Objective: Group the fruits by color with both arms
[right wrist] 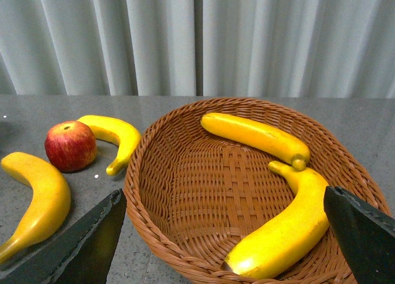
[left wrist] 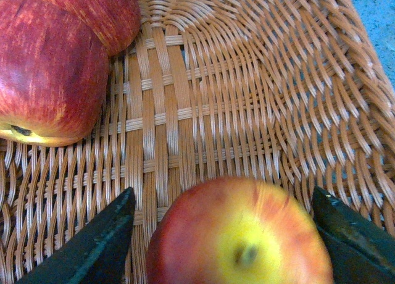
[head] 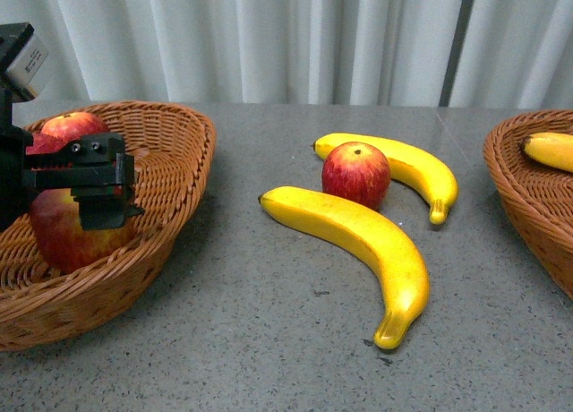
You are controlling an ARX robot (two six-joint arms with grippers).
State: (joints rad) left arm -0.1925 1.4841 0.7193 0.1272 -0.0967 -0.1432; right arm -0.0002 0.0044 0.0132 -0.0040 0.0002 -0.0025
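Observation:
My left gripper [head: 94, 184] hangs open inside the left wicker basket [head: 192, 152], right over a red-and-yellow apple [head: 72, 237]. In the left wrist view that apple [left wrist: 241, 238] sits between the spread fingers [left wrist: 92, 247], apart from both, with two more red apples [left wrist: 49, 68] beside it. On the table lie one red apple [head: 356, 175] and two yellow bananas, a large one [head: 358, 246] in front and another [head: 421, 170] behind. My right gripper [right wrist: 223, 196] is open above the right basket [right wrist: 139, 185], which holds two bananas [right wrist: 256, 136] [right wrist: 290, 228].
The right basket [head: 528, 193] sits at the table's right edge in the front view, a banana [head: 551, 150] showing in it. A pale curtain hangs behind the grey table [head: 269, 340]. The right arm itself does not show in the front view.

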